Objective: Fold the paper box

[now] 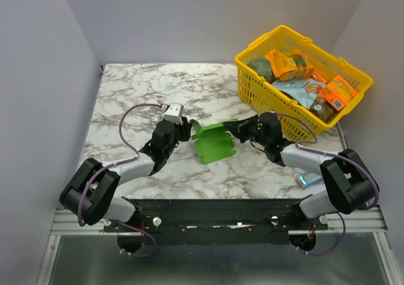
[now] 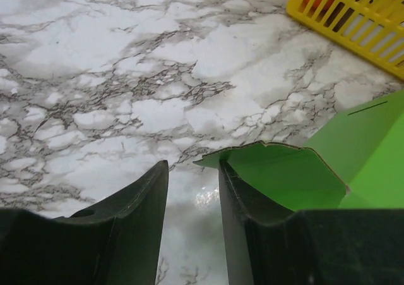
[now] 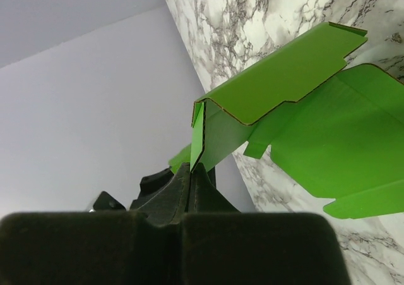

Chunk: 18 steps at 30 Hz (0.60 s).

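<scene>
1 paper box (image 1: 213, 145) is lying roughly left-right; wrist and top views are showing right gripper (image 3: 192, 168) pinching it, left gripper (image 2: 193, 166) part-open, empty.

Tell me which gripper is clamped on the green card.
The right gripper: jaws pinched shut on a flap of the paper box. The left gripper has its jaws apart beside it.

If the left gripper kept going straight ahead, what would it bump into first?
Probably the box: its flap sits right in front of the left gripper. Past the flap there are the table and the yellow basket, though depth is hard to judge here.
</scene>
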Motion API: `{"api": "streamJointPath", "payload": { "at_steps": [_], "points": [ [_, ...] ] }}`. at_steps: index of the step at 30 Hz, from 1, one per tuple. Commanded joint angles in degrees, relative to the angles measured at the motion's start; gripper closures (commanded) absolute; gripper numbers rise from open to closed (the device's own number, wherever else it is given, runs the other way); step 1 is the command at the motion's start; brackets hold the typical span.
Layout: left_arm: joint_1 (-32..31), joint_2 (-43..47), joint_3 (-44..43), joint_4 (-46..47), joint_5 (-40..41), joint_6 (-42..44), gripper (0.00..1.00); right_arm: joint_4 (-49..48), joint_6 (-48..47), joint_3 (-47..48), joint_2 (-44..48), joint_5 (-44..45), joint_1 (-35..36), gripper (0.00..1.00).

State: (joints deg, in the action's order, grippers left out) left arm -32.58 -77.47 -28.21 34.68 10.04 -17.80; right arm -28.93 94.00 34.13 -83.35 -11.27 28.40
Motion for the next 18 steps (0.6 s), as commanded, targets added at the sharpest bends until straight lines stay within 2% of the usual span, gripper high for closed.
{"api": "streamJointPath", "payload": {
  "at_steps": [1, 7, 13, 16, 18],
  "points": [
    [0.23, -3.99, -4.04, 8.03, -2.66, -0.65, 0.54, -0.25, -1.71, -1.08, -0.06, -2.09, 0.07, 0.99],
    [0.15, -7.86, -7.39, 12.33, -8.1, -3.29, 0.56, 0.01, -1.27, -1.26, 0.21, -1.74, 0.07, 1.0],
    [0.58, -8.32, -5.55, 13.94, -10.66, -4.35, 0.56, -0.08, -0.13, -1.52, 0.47, -1.22, 0.07, 1.0],
    [3.12, -3.49, -3.53, 9.56, -10.48, -4.08, 0.51, 0.27, -0.04, -1.52, 0.91, -0.51, -0.02, 0.99],
    [4.62, 2.13, -2.21, 6.04, -10.48, -3.99, 0.42, 0.28, -0.04, -1.44, 0.91, -0.51, -0.01, 1.0]
  ]
}}
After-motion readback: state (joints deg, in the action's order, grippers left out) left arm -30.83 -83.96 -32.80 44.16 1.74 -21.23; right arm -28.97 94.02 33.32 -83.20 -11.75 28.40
